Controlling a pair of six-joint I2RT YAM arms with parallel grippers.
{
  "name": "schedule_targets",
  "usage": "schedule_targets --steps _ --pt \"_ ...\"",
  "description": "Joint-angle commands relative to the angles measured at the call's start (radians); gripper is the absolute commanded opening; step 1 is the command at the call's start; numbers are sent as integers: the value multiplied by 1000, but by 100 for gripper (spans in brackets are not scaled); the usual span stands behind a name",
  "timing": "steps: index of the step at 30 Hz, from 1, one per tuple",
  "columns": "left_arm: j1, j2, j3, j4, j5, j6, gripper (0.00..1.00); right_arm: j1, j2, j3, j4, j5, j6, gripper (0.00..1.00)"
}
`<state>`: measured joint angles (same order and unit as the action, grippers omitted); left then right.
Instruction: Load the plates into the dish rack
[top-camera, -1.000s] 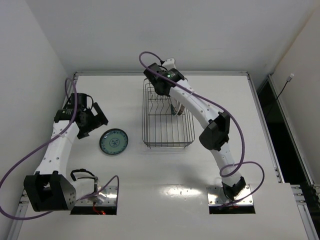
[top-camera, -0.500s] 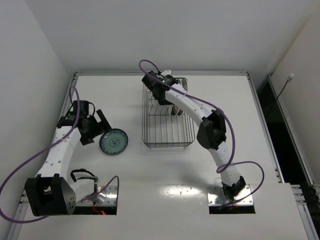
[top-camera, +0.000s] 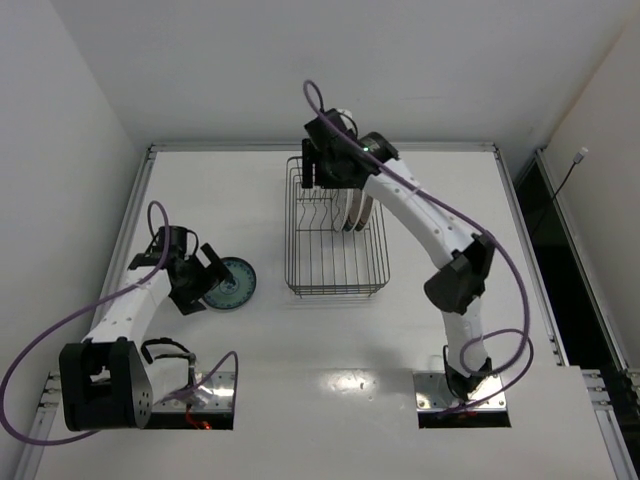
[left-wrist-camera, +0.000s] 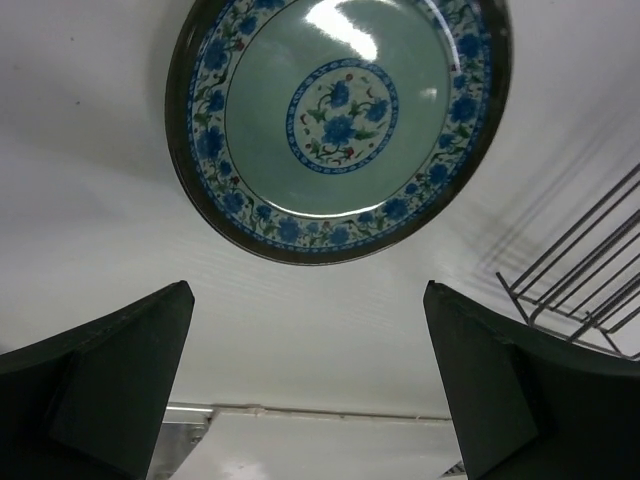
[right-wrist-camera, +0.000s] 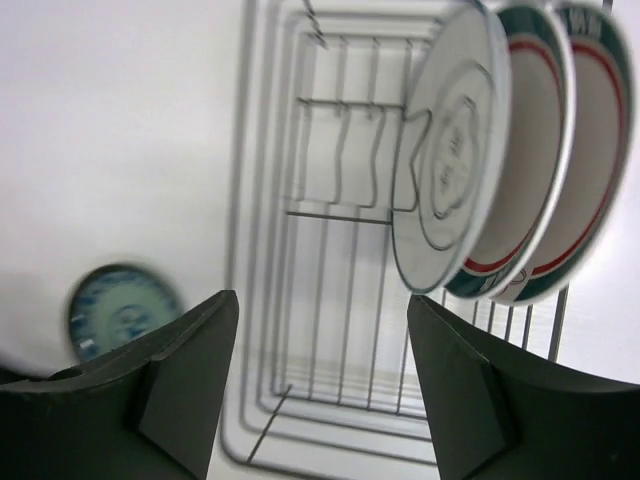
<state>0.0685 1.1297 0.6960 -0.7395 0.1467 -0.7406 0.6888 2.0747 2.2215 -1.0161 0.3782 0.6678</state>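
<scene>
Left hand (left-wrist-camera: 308, 320) stood released just short of the teal plate (left-wrist-camera: 340, 120) lying on the counter (top-camera: 225, 190); right hand (right-wrist-camera: 320, 320) hung released over the dish rack (top-camera: 336, 256), which held three plates (right-wrist-camera: 530, 160) upright.

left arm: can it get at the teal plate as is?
Probably yes. The left gripper is open just short of the teal plate, nothing between them. The plate lies flat on the table, so gripping its rim may be awkward.

Three plates (right-wrist-camera: 452, 150) block far right of dish rack (top-camera: 337, 291), neighbouring prongs (right-wrist-camera: 340, 150) free, open table (left-wrist-camera: 90, 230) around teal plate (left-wrist-camera: 338, 120)
</scene>
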Motion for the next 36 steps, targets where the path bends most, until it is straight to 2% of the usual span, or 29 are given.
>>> schedule_targets --steps 1,5,12,15,18,19,22,25,27,28,30,36 --pt "13 28 -58 72 33 -106 100 -2 -137 -3 60 -107 -57 66" --pt "13 88 -99 124 33 -209 100 -2 -258 -95 51 -145 -83 66" --pt "13 122 -150 216 -5 -293 100 -2 -444 -313 71 -176 -83 66" --pt "22 166 -159 241 -16 -313 95 -2 -494 -350 62 -176 -93 66" --pt "22 203 -150 330 -16 -283 73 -2 -528 -414 53 -127 -112 66" --pt "22 231 -138 330 -4 -283 58 -2 -542 -427 44 -105 -122 66" --pt "33 274 -115 367 19 -241 36 -21 -551 -456 21 -105 -131 66" --pt "53 337 -87 384 57 -195 25 -32 -562 -476 21 -105 -131 67" --pt "65 373 -78 384 88 -172 4 -41 -574 -485 21 -114 -131 67" --pt "77 374 -54 384 100 -148 0 -41 -574 -496 21 -125 -131 67" --pt "86 374 -33 370 109 -138 0 -51 -574 -496 21 -137 -140 67" --pt "119 193 91 273 122 -86 0 -72 -574 -537 73 -255 -172 67"
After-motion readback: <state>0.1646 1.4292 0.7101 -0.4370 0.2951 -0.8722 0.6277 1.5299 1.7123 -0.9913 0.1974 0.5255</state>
